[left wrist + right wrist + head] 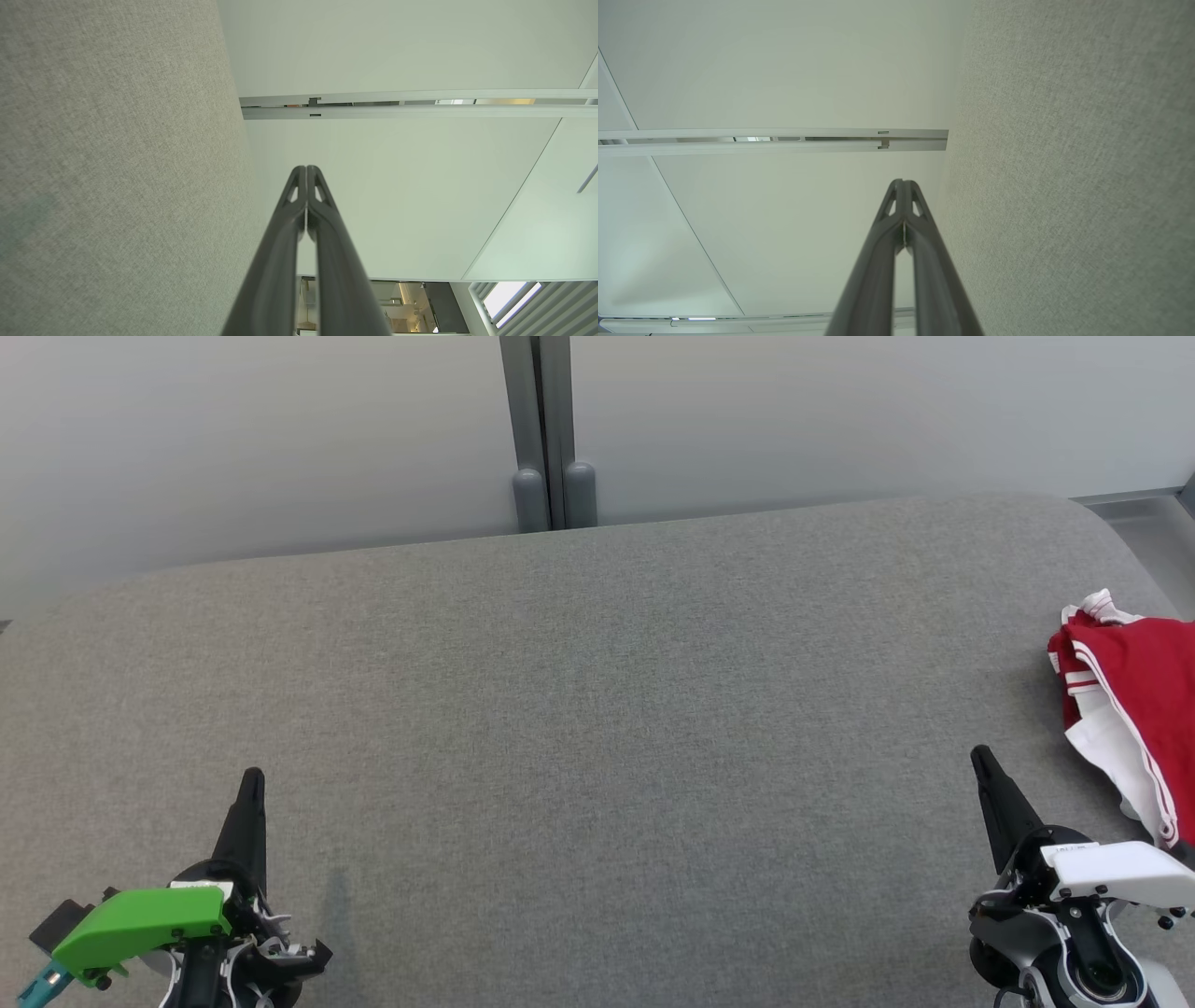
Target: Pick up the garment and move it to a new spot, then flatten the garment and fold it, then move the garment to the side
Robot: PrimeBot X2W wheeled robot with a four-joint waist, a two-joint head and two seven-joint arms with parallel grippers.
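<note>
The red-and-white garment (1134, 700) lay folded at the right edge of the frame on the grey counter (597, 709), probably soft, light and floppy, best pinched at a raised fold, while my left fingers (247, 821) and right fingers (1004, 812) were pressed together, holding nothing.

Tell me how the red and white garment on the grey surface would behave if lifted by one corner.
Probably floppy: the garment lies folded in soft layers, so it would likely drape. It looks thin, so likely light. The grey surface looks like woven fabric, so pushing may bunch it rather than slide it.
</note>
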